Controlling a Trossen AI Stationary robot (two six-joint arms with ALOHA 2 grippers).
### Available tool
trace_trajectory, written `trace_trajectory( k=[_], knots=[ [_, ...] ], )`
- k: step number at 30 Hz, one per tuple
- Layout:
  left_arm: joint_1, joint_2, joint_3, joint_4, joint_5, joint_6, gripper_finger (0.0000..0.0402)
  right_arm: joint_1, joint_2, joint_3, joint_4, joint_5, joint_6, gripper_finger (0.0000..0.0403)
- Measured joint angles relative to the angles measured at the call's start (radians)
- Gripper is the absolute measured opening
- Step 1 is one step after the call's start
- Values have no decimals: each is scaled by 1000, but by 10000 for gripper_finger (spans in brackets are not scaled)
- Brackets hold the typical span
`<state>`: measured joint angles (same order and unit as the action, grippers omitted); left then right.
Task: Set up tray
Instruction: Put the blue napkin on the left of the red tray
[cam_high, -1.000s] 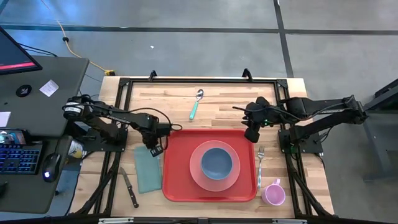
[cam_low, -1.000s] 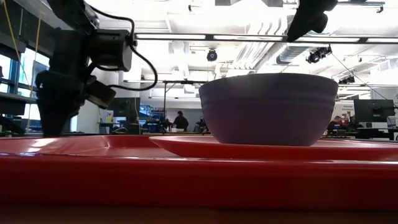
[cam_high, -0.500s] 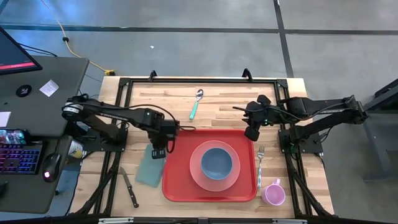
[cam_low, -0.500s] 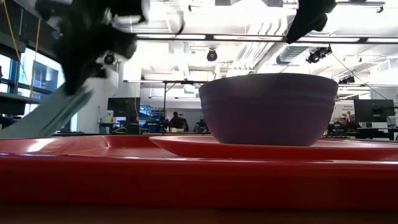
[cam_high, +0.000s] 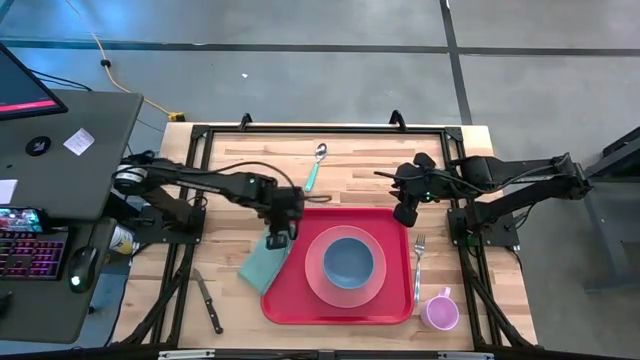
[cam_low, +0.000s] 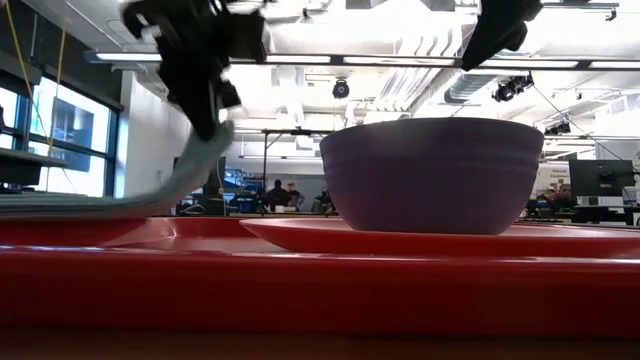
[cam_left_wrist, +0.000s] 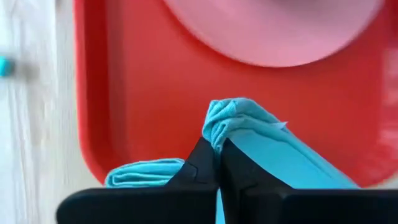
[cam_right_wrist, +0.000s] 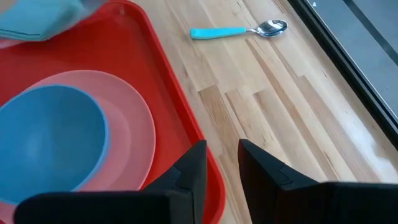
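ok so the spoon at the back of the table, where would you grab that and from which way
Grip the spoon on its teal handle, coming straight down with the fingers across its narrow width. It lies flat on bare wood with nothing close, and the straight handle offers more to pinch than the rounded metal bowl. The right gripper, open beside the tray, looks the likelier one to use.

Red tray (cam_high: 385, 300), teal napkin (cam_high: 262, 264) (plate (cam_high: 316, 286) pink).

A grey concrete floor (cam_high: 330, 70) with dark seams surrounds the pale wooden bench (cam_high: 360, 165). A dark desk (cam_high: 70, 140) beside it carries a lit keyboard (cam_high: 28, 252) and mouse (cam_high: 80, 268). Across the room, a tall window (cam_low: 75, 140), white ceiling beams (cam_low: 400, 60) and distant people (cam_low: 275, 193) show.
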<state>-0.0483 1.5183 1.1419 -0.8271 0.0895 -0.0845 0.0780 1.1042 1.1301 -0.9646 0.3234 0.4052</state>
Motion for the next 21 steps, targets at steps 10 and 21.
trace_trajectory(
  k=[10, 21],
  knots=[
    [167, 212, 1, 121, 23, -311, 59, 0, 0, 0, 3, -26, 24, 74],
    [234, 227, 44, 18, 210, -332, 123, 1, 0, 0, 0, -46, 43, 74]
  ],
)
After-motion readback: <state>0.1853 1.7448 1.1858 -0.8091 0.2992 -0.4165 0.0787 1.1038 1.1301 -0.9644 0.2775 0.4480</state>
